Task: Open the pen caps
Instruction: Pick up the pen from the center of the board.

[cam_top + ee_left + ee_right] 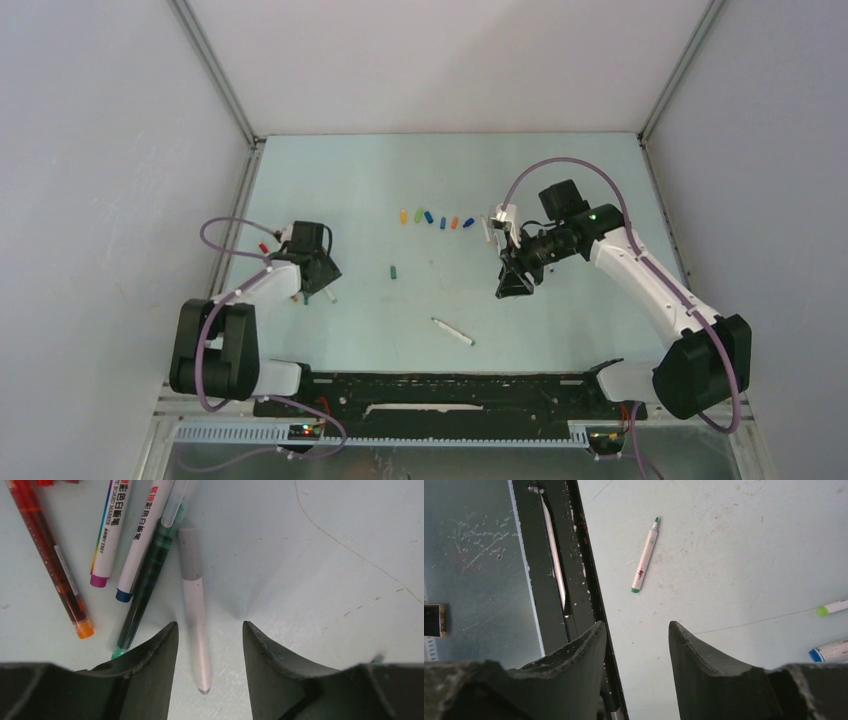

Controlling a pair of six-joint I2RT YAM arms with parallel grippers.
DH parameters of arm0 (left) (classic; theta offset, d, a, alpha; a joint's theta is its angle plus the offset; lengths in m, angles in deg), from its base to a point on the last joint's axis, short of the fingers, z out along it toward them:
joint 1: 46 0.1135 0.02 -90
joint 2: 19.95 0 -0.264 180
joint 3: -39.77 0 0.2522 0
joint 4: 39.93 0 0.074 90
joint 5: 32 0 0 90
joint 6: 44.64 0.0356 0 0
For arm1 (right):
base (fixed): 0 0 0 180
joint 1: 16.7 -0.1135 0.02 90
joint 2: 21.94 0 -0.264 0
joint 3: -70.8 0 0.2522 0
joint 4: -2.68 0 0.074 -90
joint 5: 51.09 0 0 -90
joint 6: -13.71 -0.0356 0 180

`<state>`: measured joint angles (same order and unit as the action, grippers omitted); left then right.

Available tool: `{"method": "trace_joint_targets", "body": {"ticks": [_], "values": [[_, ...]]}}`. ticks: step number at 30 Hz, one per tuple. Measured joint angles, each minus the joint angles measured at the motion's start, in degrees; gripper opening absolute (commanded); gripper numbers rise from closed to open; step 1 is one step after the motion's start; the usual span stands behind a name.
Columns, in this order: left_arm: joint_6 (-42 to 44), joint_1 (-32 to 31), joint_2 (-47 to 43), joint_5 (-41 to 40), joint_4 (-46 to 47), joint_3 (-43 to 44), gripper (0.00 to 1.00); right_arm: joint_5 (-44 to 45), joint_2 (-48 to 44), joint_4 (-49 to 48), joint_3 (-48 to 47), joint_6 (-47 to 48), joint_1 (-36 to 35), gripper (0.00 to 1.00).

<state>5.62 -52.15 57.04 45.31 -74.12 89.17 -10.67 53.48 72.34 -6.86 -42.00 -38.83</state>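
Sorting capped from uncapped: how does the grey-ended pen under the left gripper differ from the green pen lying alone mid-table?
Cap: the grey pen has its grey cap on; the green pen shows a bare green nib.
Neighbours: the grey pen lies beside several other pens, in line with the gap of the open left gripper; the green pen lies alone.
Shared: white barrels, both flat on the table.

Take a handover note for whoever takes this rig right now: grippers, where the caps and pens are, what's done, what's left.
Left gripper: open; a white pen with its grey cap on lies between its fingers, ungripped.
Right gripper: open, empty.
Done: row of loose caps mid-table, one green cap apart, uncapped green pen near the front.
Left: pull the grey cap; check the four pens beside it.
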Motion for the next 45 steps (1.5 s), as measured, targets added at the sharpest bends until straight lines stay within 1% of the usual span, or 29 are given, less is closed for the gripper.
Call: {"method": "trace_joint_targets", "body": {"ticks": [4, 9, 12, 14, 18, 20, 21, 24, 27, 30, 34, 35, 36, 37, 38, 39, 40, 42, 45], "values": [[0.39, 0.04, 1.09, 0.24, -0.15, 0.92, 0.48, 0.02, 0.39, -0.15, 0.0, -0.22, 0.04, 0.52], [0.92, 0.13, 3.63, -0.04, -2.75, 3.45, 0.37, 0.0, 0.44, -0.31, 0.02, -0.26, 0.04, 0.52], [1.2, 0.15, 5.44, -0.24, -4.74, 5.35, 0.33, 0.02, 0.44, -0.31, 0.02, -0.28, 0.04, 0.52], [1.27, 0.15, 6.12, -0.22, -5.68, 6.14, 0.26, 0.0, 0.44, -0.31, 0.02, -0.28, 0.04, 0.52], [1.92, 0.15, 6.27, 0.07, -6.34, 6.34, 0.09, 0.0, 0.44, -0.31, 0.02, -0.33, 0.04, 0.52], [2.36, 0.15, 6.19, 0.61, -6.23, 6.34, 0.02, 0.0, 0.44, -0.31, 0.02, -0.33, 0.04, 0.52], [2.43, 0.15, 6.08, 0.9, -6.23, 6.32, 0.0, -0.02, 0.44, -0.31, 0.02, -0.33, 0.04, 0.51], [2.82, 0.11, 5.07, 1.97, -6.64, 6.25, 0.0, -0.2, 0.44, -0.31, 0.02, -0.33, 0.04, 0.51], [2.93, -0.02, 0.42, 2.95, -6.54, 5.01, 0.0, -0.59, 0.44, -0.31, 0.02, -0.28, -0.02, 0.51], [3.39, -0.11, -7.76, 4.5, -4.87, 2.54, 0.0, -1.01, 0.37, -0.63, 0.17, -0.33, -0.35, 0.51], [3.78, -0.24, -18.84, 9.75, 0.11, -1.46, 0.0, 0.07, -1.14, -3.48, 2.03, -1.42, -1.6, 0.52], [3.74, -0.31, -21.03, 11.43, 1.53, -2.6, 0.0, 1.38, -2.16, -5.05, 2.69, -2.21, -2.14, 0.53], [3.65, -0.52, -23.69, 13.46, 3.91, -4.28, 0.0, 2.27, -3.08, -6.14, 3.04, -2.75, -2.36, 0.59], [3.48, -0.74, -25.77, 15.17, 5.6, -5.64, 0.0, 3.78, -4.9, -8.68, 3.74, -3.91, -2.6, 0.69], [3.15, -1.18, -28.13, 17.0, 7.69, -7.15, 0.0, 4.57, -6.27, -10.23, 4.07, -4.63, -2.75, 0.84], [2.47, -1.86, -30.42, 18.62, 9.92, -8.59, 0.0, 5.09, -7.74, -12.17, 4.5, -5.62, -2.58, 0.95], [1.86, -2.82, -32.5, 19.91, 12.35, -9.79, 0.0, 5.29, -9.49, -14.91, 5.14, -7.15, -2.1, 0.98], [0.04, -5.9, -35.98, 21.73, 17.94, -11.61, 0.0, 3.52, -12.15, -20.35, 6.36, -11.02, -0.13, 0.97], [-2.56, -12.59, -38.51, 22.84, 26.84, -13.05, 0.0, -6.16, -12.85, -30.49, 10.82, -17.81, 5.4, 0.99]]}}
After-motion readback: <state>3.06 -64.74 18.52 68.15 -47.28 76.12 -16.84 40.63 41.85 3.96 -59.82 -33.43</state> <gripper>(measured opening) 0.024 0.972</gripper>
